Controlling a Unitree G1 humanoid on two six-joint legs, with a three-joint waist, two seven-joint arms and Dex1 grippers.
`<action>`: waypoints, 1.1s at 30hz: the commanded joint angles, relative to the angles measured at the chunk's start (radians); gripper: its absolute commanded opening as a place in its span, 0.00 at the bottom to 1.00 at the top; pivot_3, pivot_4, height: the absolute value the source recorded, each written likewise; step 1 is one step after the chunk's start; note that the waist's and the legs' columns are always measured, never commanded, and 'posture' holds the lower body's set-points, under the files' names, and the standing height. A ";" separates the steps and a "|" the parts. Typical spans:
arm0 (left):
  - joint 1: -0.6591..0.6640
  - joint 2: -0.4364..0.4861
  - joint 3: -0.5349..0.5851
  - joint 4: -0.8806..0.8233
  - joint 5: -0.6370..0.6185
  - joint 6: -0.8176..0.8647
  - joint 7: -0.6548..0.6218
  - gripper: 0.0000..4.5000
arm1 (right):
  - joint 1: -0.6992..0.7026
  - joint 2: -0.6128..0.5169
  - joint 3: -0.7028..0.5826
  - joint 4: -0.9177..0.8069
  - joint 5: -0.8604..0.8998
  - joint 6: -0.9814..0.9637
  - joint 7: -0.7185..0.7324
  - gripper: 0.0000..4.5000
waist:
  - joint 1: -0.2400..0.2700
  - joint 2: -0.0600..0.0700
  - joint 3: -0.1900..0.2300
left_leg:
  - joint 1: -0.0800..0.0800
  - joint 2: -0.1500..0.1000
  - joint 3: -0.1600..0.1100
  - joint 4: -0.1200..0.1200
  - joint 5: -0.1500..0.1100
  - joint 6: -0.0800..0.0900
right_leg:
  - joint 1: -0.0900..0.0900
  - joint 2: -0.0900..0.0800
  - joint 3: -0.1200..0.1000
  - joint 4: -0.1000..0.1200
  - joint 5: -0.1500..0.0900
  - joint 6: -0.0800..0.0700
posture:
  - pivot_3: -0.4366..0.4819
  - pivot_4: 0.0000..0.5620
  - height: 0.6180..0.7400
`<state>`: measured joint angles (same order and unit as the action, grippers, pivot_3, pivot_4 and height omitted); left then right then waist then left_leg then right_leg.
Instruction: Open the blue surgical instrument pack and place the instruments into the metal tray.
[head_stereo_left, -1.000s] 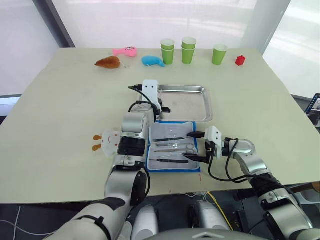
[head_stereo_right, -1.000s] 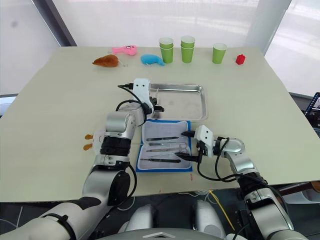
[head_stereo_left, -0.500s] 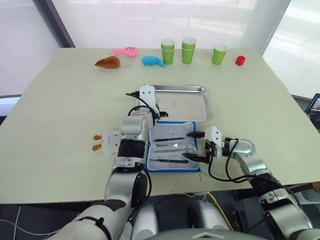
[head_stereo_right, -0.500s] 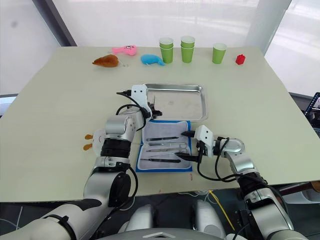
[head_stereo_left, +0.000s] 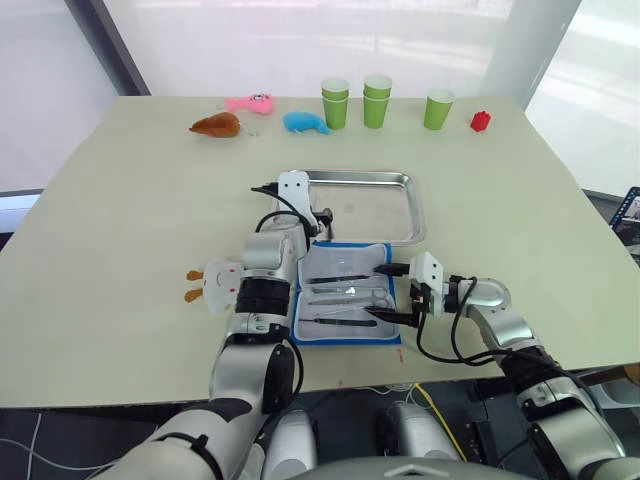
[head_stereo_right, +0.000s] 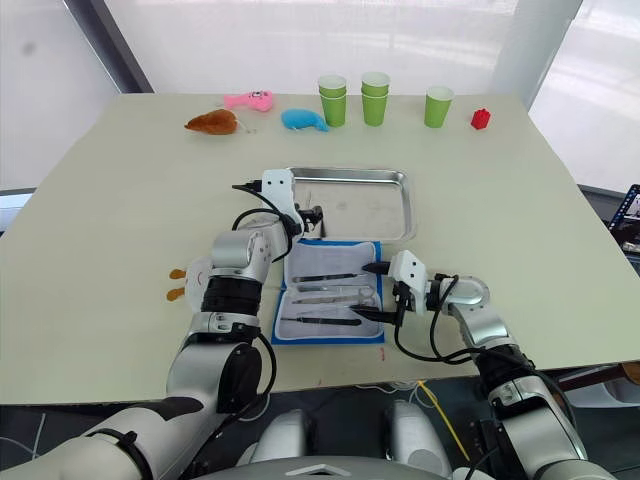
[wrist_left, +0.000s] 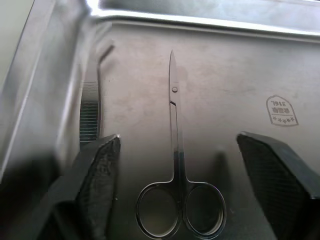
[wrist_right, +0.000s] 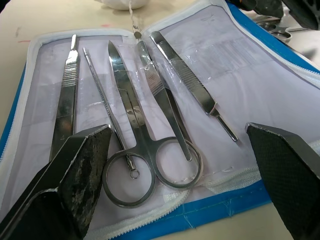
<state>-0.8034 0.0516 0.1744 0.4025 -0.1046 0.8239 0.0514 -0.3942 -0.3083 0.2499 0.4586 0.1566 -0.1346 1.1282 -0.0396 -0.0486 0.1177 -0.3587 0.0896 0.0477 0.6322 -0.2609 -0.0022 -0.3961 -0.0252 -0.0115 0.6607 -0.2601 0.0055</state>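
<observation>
- On the pale table (head_stereo_left: 120, 220), the blue surgical instrument pack (head_stereo_left: 346, 336) lies unzipped and flat at the near edge, just in front of the metal tray (head_stereo_left: 405, 181)
- Inside its whitish lining, ring-handled scissors (wrist_right: 137, 165), a flat tool (wrist_right: 64, 105) and tweezers (wrist_right: 192, 92) lie side by side
- The right gripper (head_stereo_left: 392, 293) sits at the pack's right edge, fingers spread wide, holding nothing
- The left gripper (wrist_left: 200, 190) hovers over the tray's left end, fingers wide apart and empty
- In the tray, small scissors (wrist_left: 176, 165) lie flat between those fingers, beside ridged forceps (wrist_left: 91, 112) near the rim
- At the far edge stand green cups (head_stereo_left: 377, 100) and a red block (head_stereo_left: 481, 121)
</observation>
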 joint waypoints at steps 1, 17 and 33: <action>0.000 0.011 -0.023 -0.059 0.004 0.007 -0.006 0.82 | 0.083 0.007 0.090 0.144 -0.086 0.058 0.011 1.00 | 0.000 0.000 0.000 | 0.000 0.000 0.000 0.000 0.000 0.000 | 0.000 0.000 0.000 0.000 0.000 0.000 | 0.48 0.27 1.00; 0.046 0.086 -0.107 -0.232 -0.050 -0.129 -0.256 0.82 | 0.089 0.016 0.091 0.143 -0.084 0.060 0.007 1.00 | -0.002 0.001 0.000 | 0.000 0.000 0.000 -0.001 0.000 -0.001 | 0.000 0.000 0.000 0.000 0.000 0.000 | 0.48 0.27 1.00; 0.221 0.489 -0.122 -0.294 -0.257 -0.364 -1.003 0.82 | 0.068 0.024 0.085 0.173 -0.086 0.046 0.006 1.00 | -0.002 0.002 0.003 | 0.000 0.000 0.001 -0.001 0.000 -0.001 | -0.001 -0.001 0.000 -0.001 -0.002 -0.004 | 0.48 0.27 1.00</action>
<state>-0.5732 0.5080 0.0310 0.1279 -0.3253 0.5266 -0.8603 -0.4012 -0.2977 0.2499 0.4798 0.1564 -0.1410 1.1270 -0.0417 -0.0463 0.1202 -0.3582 0.0899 0.0482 0.6314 -0.2613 -0.0028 -0.3967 -0.0267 -0.0114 0.6601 -0.2623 0.0015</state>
